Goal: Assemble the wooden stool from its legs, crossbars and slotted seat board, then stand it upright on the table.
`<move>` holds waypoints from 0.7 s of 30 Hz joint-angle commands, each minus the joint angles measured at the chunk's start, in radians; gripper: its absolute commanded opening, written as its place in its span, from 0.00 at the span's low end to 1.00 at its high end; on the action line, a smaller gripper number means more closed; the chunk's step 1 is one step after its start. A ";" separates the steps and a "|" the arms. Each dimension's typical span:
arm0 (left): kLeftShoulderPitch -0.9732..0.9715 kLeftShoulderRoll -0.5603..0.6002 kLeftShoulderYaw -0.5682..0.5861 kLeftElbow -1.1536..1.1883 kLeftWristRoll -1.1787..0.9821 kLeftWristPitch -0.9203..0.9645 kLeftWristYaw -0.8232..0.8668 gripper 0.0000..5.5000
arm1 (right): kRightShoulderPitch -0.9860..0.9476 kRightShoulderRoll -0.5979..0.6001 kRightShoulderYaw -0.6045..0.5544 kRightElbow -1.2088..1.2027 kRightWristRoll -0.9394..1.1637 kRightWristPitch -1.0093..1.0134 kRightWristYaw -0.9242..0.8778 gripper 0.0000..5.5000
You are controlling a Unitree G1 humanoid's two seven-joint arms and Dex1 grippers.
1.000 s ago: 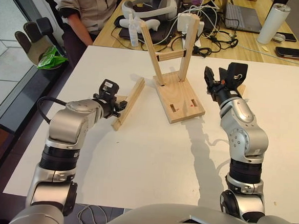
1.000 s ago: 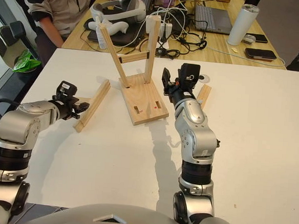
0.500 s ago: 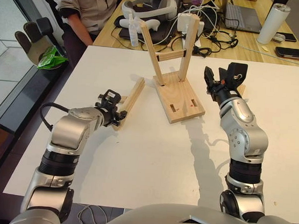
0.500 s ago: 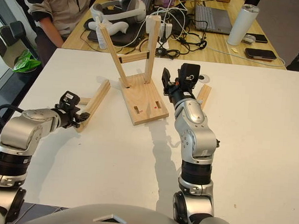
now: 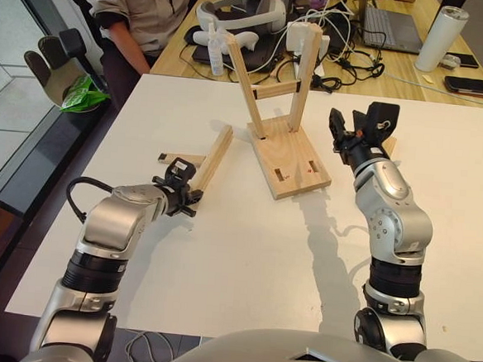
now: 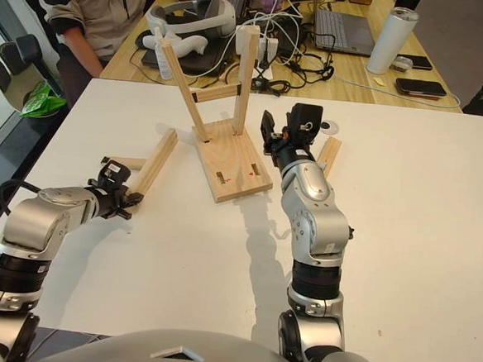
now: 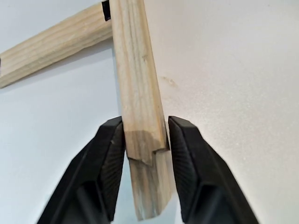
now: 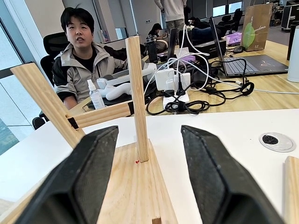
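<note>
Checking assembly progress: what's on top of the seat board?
Two legs stand at the far end of the seat board, joined by a crossbar. Its two near slots are empty. How deep the leg ends sit is hidden.

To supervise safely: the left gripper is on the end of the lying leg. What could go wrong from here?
1. The left gripper clamps the loose leg only at its notched end; with the crossbar attached far out, it may swing or slip when lifted.
2. The right gripper is open, not holding the seat board; pressing a leg in could shove it or topple its upright legs.
</note>
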 commanded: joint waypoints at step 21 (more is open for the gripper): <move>-0.184 0.035 0.112 0.160 0.305 -0.362 0.310 0.19 | -0.011 0.003 -0.006 0.016 -0.003 -0.007 -0.005 0.45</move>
